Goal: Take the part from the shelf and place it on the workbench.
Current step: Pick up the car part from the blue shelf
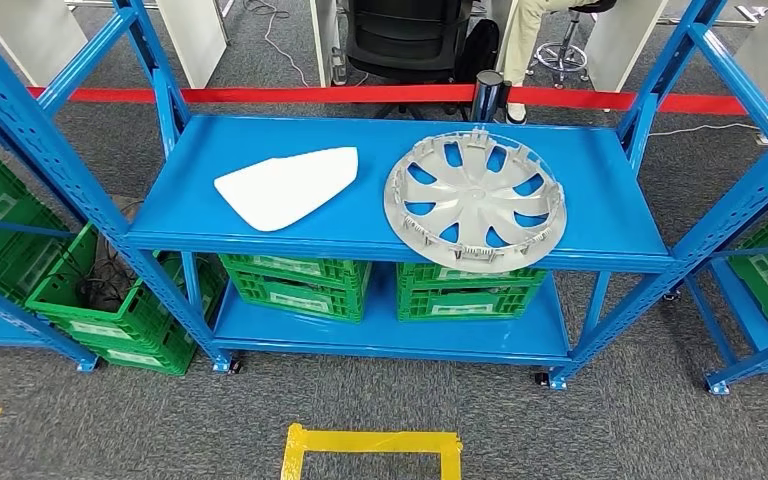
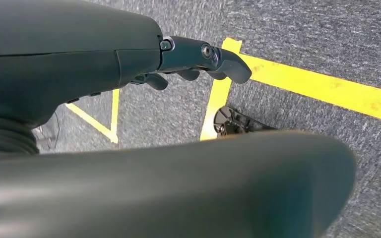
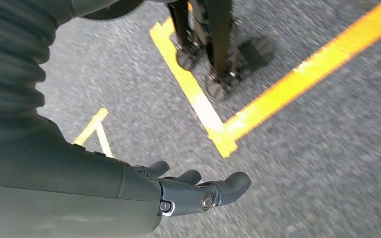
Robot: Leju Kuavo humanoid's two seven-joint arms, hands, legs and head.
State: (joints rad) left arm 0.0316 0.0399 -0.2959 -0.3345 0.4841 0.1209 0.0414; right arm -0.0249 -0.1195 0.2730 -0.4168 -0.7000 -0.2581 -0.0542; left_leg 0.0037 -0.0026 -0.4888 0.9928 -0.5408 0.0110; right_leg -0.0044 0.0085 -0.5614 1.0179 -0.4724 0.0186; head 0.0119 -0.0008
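So the round silver plastic wheel cover (image 1: 475, 202) sits flat on the blue metal shelf (image 1: 190, 200), a white flat panel (image 1: 288, 186) at its 9 o'clock. Left hand (image 2: 198, 62) and right hand (image 3: 193, 188) hang over grey carpet, fingers loosely spread, holding nothing.

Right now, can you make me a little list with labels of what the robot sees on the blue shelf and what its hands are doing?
top shelf: blue shelf holding two parts, lying apart
right part: silver wheel cover, lying flat, reaching the front edge
left part: white flat panel, lying flat
bottom shelf: green crates
behind shelf: red barrier tape, black office chair
floor: grey carpet with yellow tape marks
left hand: hanging over the floor, holding nothing
right hand: hanging over the floor, holding nothing
task progress: no part picked up yet
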